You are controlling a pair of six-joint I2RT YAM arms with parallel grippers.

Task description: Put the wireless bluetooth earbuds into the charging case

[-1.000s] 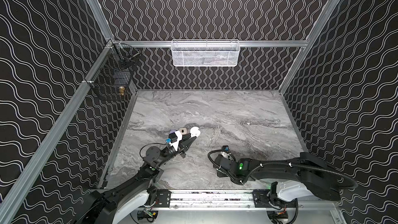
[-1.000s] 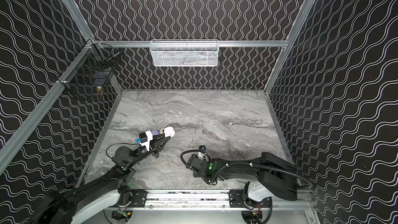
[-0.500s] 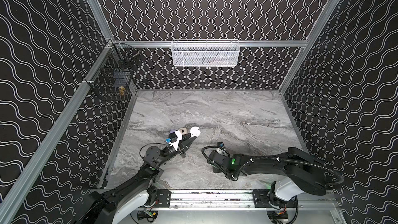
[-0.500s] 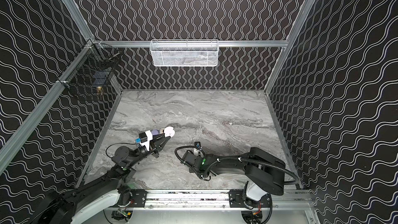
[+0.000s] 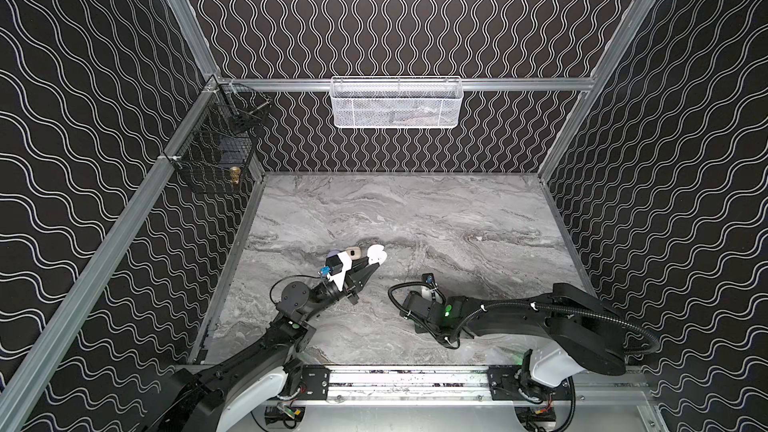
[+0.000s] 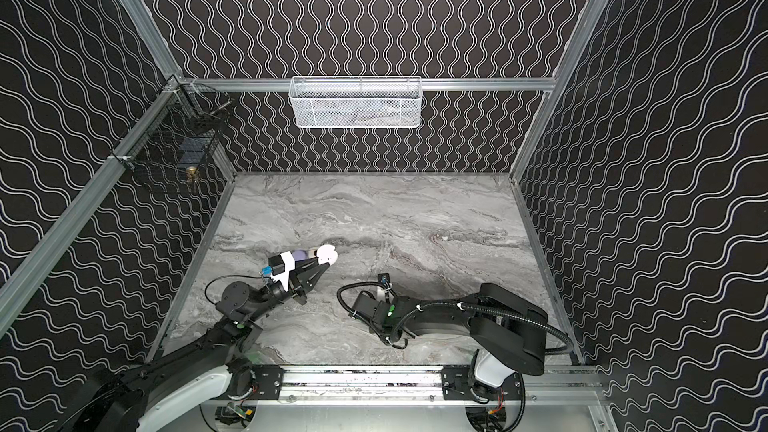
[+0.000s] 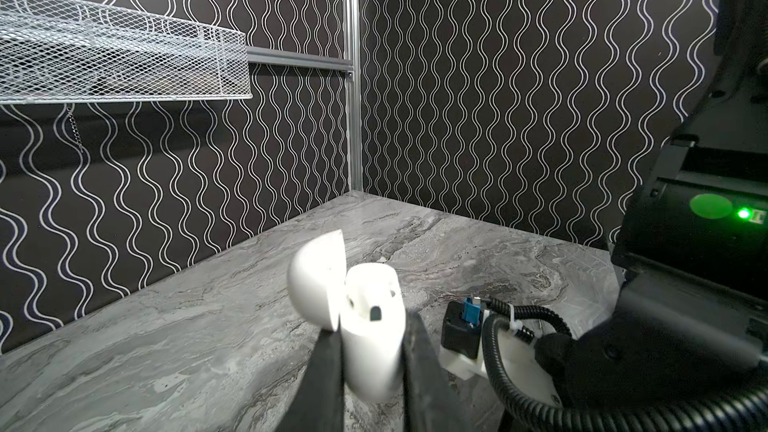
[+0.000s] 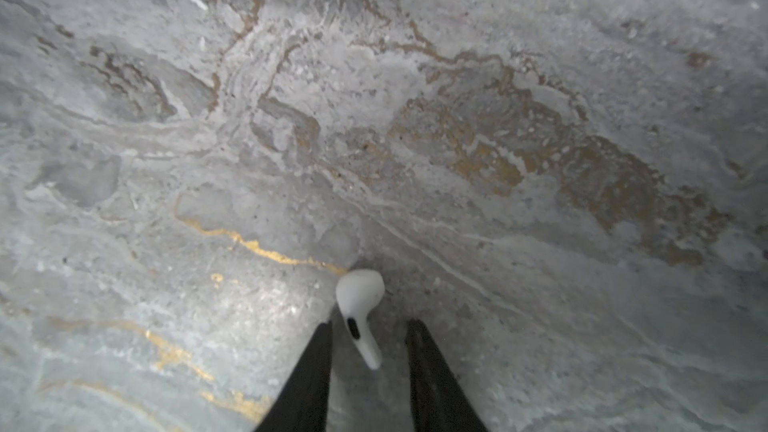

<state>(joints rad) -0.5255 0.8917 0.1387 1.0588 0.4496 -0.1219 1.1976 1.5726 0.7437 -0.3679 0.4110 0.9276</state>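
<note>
The left end effector (image 5: 369,268) is clamping a white charging case (image 7: 372,328) by its lower body and holding it clear of the grey marbled bench (image 5: 415,209). The case's lid (image 7: 316,280) is swinging open to one side, and the open top is showing its moulded wells with a dark slot inside. Over on the right, the right end effector (image 8: 370,323) is pointing straight down at the bench with its two black fingers standing apart. A white earbud (image 8: 359,293) is lying on the surface with its stem between them, with a clear gap on either side, so nothing is being squeezed there. Just behind the left wrist a lavender case (image 5: 332,254) and a cream case (image 5: 353,252) are sitting side by side on the bench, partly hidden by the wrist camera mount. The right arm's wrist (image 7: 685,243), with a green light glowing, and its ribbed black cable (image 7: 494,351) are crowding in just beside the held case. On the back rail a white mesh basket (image 5: 395,101) is hanging with something grey inside, too blurred to name. On the left wall a black wire basket (image 5: 212,151) is carrying a small brass-coloured piece (image 5: 235,175).
</note>
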